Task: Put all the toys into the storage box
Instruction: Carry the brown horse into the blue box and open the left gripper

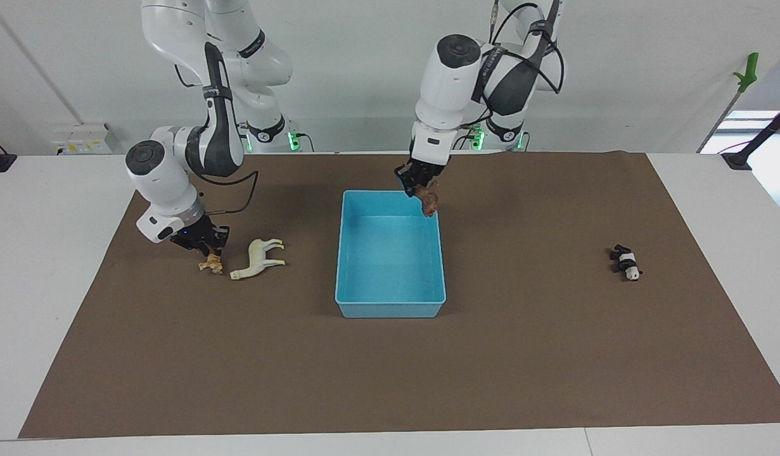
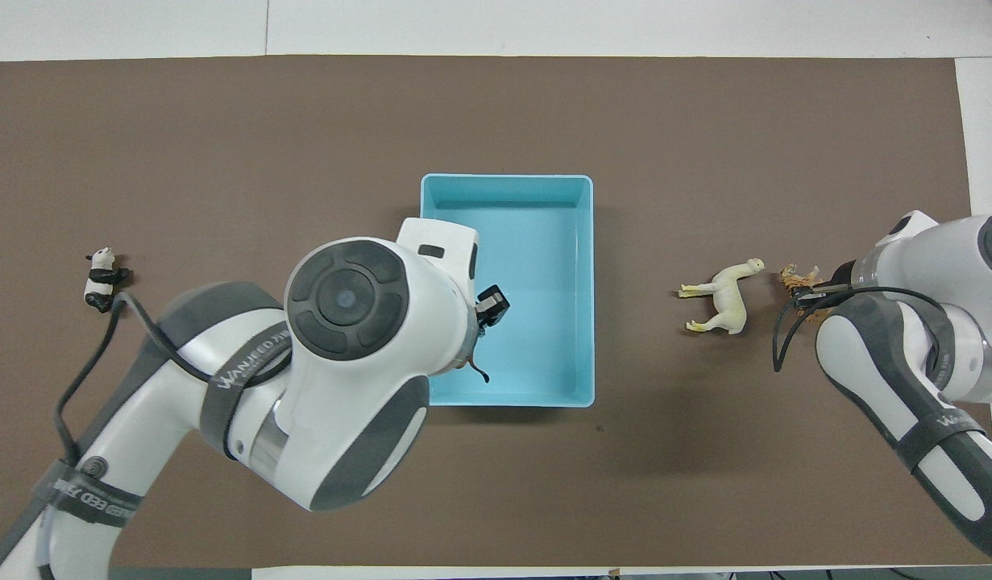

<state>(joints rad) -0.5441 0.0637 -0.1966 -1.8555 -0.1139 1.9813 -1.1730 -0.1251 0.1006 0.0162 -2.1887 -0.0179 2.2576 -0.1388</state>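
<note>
The light blue storage box sits mid-table with nothing lying in it. My left gripper hangs over the box's corner closest to the robots, shut on the brown animal, which the arm mostly hides in the overhead view. Toward the right arm's end, my right gripper is down at the mat, shut on the orange tiger. The cream-white long-necked animal lies on its side beside the tiger. The panda lies toward the left arm's end.
A brown mat covers most of the white table, and the box and every toy but the brown animal rest on it. The left arm's bulk covers part of the box in the overhead view. A green-tipped pole stands off the table.
</note>
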